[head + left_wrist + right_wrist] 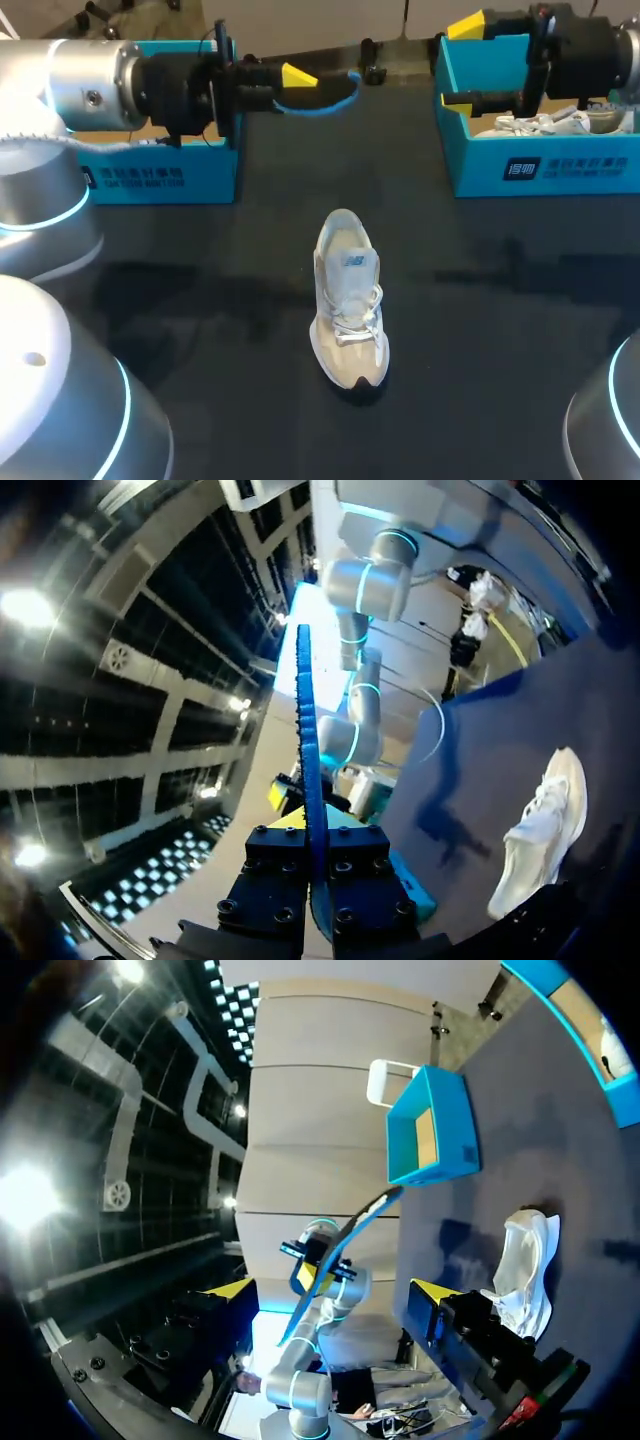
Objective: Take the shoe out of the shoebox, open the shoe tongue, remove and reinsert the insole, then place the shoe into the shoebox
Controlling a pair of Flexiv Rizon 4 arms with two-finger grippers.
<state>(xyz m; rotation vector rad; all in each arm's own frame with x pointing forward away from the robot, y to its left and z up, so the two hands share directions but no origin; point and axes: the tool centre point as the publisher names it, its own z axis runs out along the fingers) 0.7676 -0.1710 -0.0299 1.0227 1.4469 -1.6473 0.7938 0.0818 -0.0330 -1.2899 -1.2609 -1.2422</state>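
Observation:
A white and beige shoe [350, 300] stands on the dark table, toe toward me. My left gripper [293, 86] hovers above the table in front of the left teal shoebox [160, 175] and is shut on a black insole with a blue edge [325, 95]. In the left wrist view the insole [308, 740] runs edge-on between the fingers of the left gripper [318, 865], with the shoe [545, 825] off to the side below. My right gripper [460, 62] hangs open and empty over the right shoebox [540, 165]. From the right gripper [332, 1290], the insole [345, 1240] and shoe [525, 1260] lie ahead.
The right shoebox holds a second white shoe [545, 125] and paper. The left shoebox [435, 1125] is open with a cardboard-coloured inside. Dark table surface [200, 300] surrounds the shoe on all sides.

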